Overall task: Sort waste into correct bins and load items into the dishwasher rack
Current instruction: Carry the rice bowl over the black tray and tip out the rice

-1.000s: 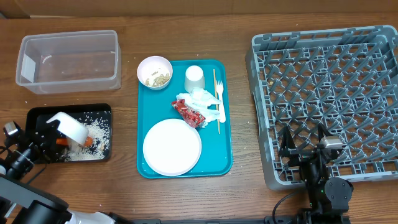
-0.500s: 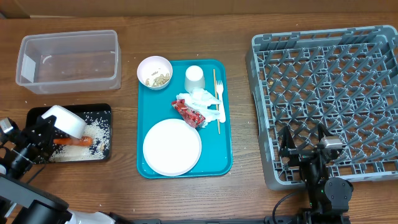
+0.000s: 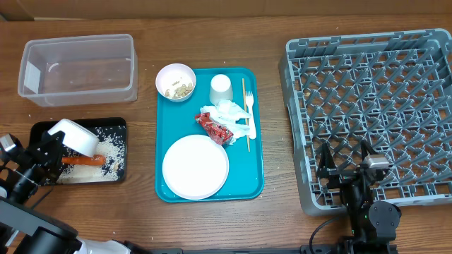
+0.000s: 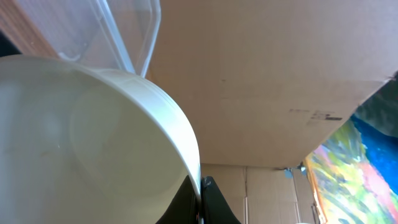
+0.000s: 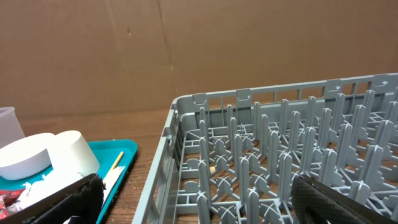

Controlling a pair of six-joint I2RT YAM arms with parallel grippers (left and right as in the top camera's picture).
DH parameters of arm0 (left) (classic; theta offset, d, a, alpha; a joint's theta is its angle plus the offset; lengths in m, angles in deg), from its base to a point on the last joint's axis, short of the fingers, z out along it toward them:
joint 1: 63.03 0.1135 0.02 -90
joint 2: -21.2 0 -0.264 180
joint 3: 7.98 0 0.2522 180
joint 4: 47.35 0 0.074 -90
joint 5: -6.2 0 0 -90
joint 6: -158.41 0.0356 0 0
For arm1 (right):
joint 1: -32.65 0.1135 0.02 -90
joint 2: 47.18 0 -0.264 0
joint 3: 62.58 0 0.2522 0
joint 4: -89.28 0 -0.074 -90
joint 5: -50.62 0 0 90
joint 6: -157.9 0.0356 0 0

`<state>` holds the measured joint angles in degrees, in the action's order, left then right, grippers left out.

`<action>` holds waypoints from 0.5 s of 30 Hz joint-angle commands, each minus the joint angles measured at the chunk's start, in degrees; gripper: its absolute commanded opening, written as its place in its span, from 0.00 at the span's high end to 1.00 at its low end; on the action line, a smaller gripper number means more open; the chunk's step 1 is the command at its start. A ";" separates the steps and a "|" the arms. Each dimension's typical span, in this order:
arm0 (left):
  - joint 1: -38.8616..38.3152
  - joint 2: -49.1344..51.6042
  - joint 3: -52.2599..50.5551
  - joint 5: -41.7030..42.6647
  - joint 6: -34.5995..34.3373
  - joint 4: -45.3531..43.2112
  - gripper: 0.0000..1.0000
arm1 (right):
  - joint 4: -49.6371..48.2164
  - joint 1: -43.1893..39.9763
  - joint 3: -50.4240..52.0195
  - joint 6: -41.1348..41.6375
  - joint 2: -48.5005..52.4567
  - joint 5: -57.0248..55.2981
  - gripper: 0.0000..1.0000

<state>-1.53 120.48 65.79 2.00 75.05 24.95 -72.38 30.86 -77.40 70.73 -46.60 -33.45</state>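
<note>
My left gripper [image 3: 51,147] is shut on the rim of a white bowl [image 3: 74,137], which is tipped over the black tray [image 3: 121,124]. In that tray lie an orange carrot [image 3: 83,160] and loose rice [image 3: 109,151]. The left wrist view shows the bowl [image 4: 81,137] with its rim pinched at my left gripper [image 4: 200,199]. My right gripper [image 3: 346,166] stands open above the near left corner of the grey rack [image 3: 374,99], nothing between its fingers [image 5: 62,199]. On the teal tray [image 3: 258,141] are a plate [image 3: 195,166], a cup [image 3: 221,88], napkins [image 3: 229,113] and a red wrapper [image 3: 214,127].
A clear tub [image 3: 78,39] stands behind the black tray. A second small bowl [image 3: 175,81] with food scraps sits at the teal tray's far left corner. A white fork [image 3: 250,116] and a wooden stick [image 3: 245,106] lie beside the napkins.
The bowl has shifted a little back and to the left over the black tray, and the carrot now lies out in the tray. The right arm has not moved.
</note>
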 commanded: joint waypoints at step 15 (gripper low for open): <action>-1.68 -0.09 0.66 1.07 10.25 5.88 0.96 | -0.24 -0.11 0.59 0.13 -0.35 -0.33 0.00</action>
<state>-2.85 120.48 65.75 -0.54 82.04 31.66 -72.40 30.86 -77.40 70.73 -46.60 -33.40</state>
